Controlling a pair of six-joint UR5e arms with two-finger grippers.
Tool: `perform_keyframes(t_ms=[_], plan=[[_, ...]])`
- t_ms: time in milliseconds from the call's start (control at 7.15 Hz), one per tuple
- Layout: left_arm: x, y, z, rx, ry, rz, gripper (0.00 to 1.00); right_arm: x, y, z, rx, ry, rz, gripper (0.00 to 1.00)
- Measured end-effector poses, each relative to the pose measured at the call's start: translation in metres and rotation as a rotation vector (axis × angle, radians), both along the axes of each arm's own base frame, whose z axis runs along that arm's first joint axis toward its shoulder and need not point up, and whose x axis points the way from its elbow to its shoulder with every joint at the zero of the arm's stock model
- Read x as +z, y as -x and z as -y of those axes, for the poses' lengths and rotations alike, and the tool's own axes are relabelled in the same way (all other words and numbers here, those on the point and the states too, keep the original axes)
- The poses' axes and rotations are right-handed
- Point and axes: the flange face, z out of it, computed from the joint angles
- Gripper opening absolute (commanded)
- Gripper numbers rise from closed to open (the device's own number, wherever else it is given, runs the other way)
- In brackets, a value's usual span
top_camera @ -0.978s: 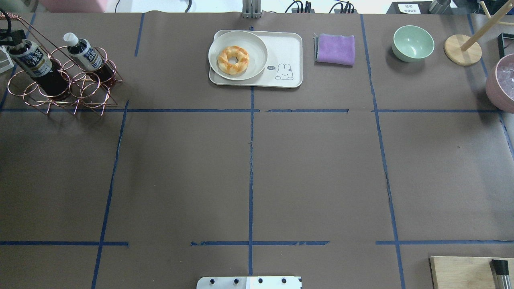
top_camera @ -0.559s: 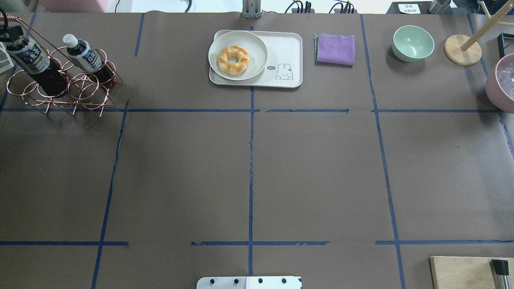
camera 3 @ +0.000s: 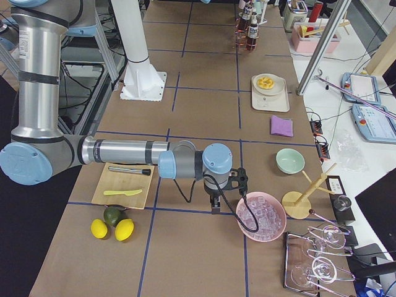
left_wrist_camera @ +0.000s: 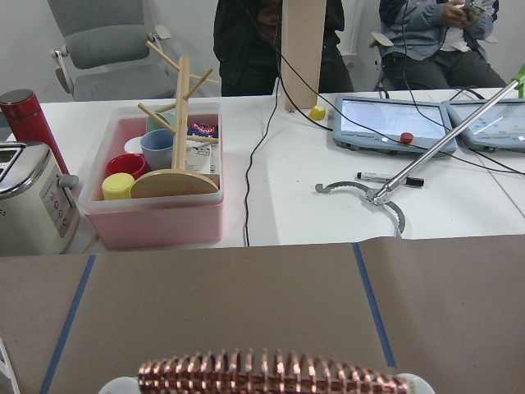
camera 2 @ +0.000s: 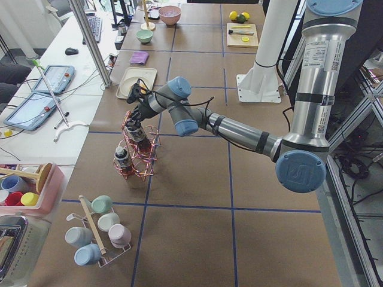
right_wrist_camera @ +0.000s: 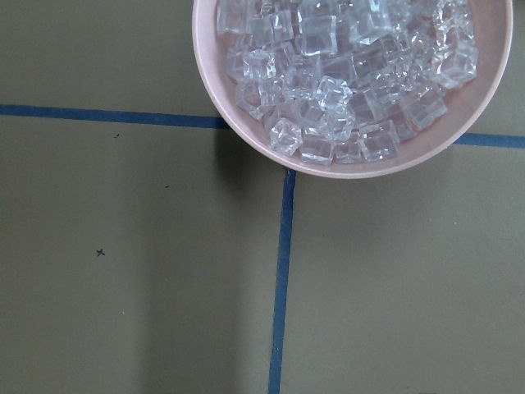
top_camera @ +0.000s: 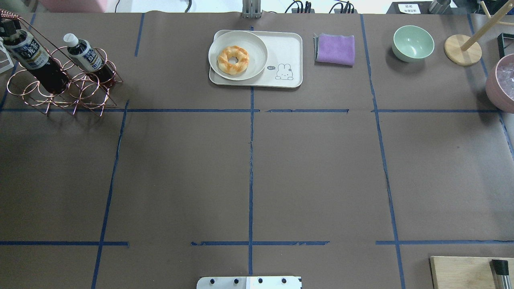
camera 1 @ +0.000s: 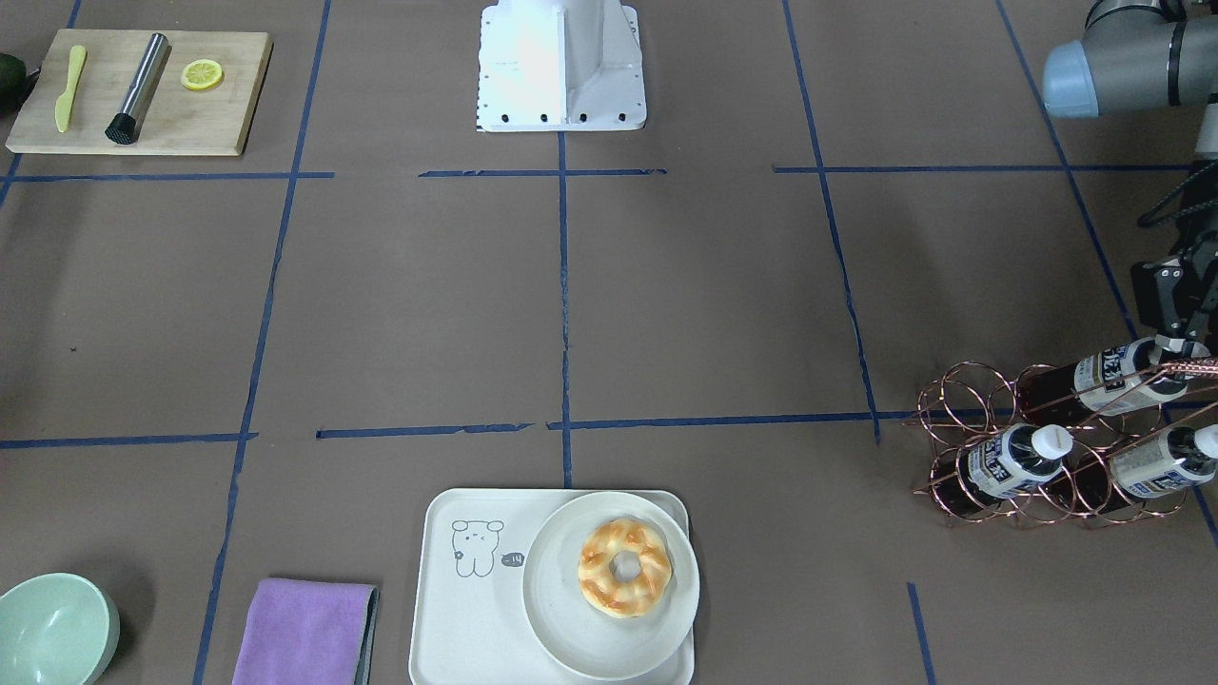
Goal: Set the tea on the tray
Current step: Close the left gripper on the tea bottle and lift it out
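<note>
Three tea bottles stand upright in a copper wire rack (camera 1: 961, 400) at the table's far left. My left gripper (camera 1: 1176, 342) is shut on the cap end of the tea bottle (camera 1: 1109, 374) nearest me, which is partly drawn up out of its rings (top_camera: 29, 54). The other two bottles (camera 1: 1013, 459) (camera 1: 1161, 463) rest in the rack. The cream tray (top_camera: 287, 52) stands at the back centre with a round plate (top_camera: 253, 40) and a doughnut (top_camera: 233, 59) on its left half. My right gripper (camera 3: 215, 204) hangs beside the ice bowl; it is open.
A purple cloth (top_camera: 335, 49), a green bowl (top_camera: 413, 42) and a wooden stand (top_camera: 462, 49) lie right of the tray. A pink bowl of ice (right_wrist_camera: 353, 82) is at the far right. A wooden board (camera 1: 143, 90) with a knife, muddler and lemon slice sits near the robot's right.
The gripped tea bottle has slid up and back out of the rack rings, towards the table's far left corner. The other bottles and the tray have not moved.
</note>
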Motion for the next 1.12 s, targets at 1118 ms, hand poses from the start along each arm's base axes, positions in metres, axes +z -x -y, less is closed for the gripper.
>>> perform_keyframes(t_ms=[1118], plan=[[-0.015, 0.05, -0.08, 0.046, 0.007, -0.066, 0.0, 0.001, 0.0, -0.001, -0.001, 0.001, 0.0, 1.0]])
